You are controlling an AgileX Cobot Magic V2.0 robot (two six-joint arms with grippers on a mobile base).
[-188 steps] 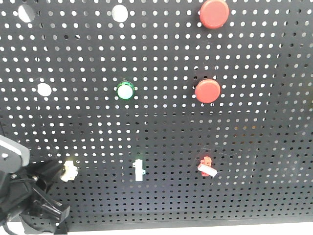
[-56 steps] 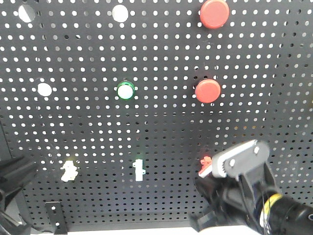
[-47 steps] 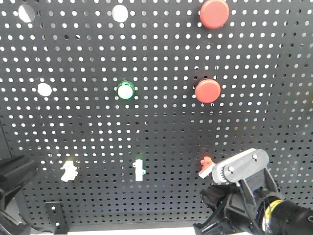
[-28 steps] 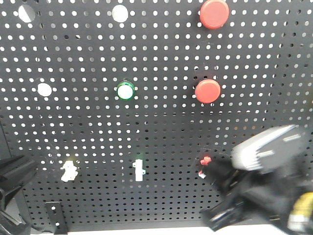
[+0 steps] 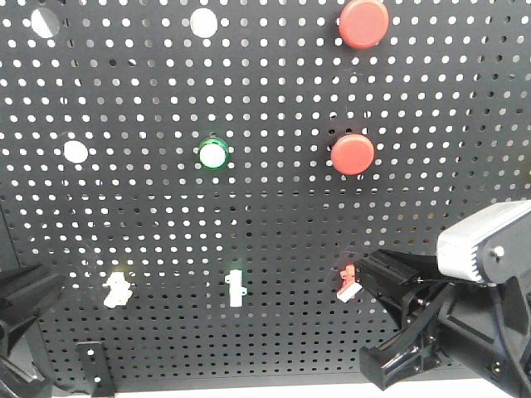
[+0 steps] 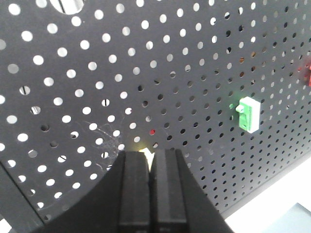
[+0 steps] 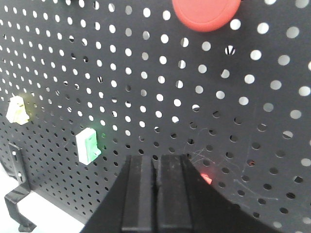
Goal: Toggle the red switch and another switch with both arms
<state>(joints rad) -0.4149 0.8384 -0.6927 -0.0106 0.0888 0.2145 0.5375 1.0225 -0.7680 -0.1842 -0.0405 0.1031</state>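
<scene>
The red switch (image 5: 347, 282) is low on the black pegboard (image 5: 249, 215), its white lever at the bottom. My right gripper (image 5: 371, 265) is shut, with its tip just right of the switch. In the right wrist view the shut right gripper (image 7: 157, 158) hides most of the red switch (image 7: 207, 178). The pale yellow switch (image 5: 117, 288) is at the lower left. My left arm (image 5: 25, 303) is at the left edge, apart from it. In the left wrist view the shut left gripper (image 6: 150, 153) covers all but a sliver of the yellow switch (image 6: 146, 153).
A white slim toggle (image 5: 236, 288) sits between the two switches. Above are two big red push buttons (image 5: 353, 153) (image 5: 362, 22), a green-ringed lamp (image 5: 212, 153) and a black bracket (image 5: 91, 365) at the bottom left.
My left arm drew back from the yellow switch to the left edge. My right arm came up at the red switch, then slid right, uncovering it.
</scene>
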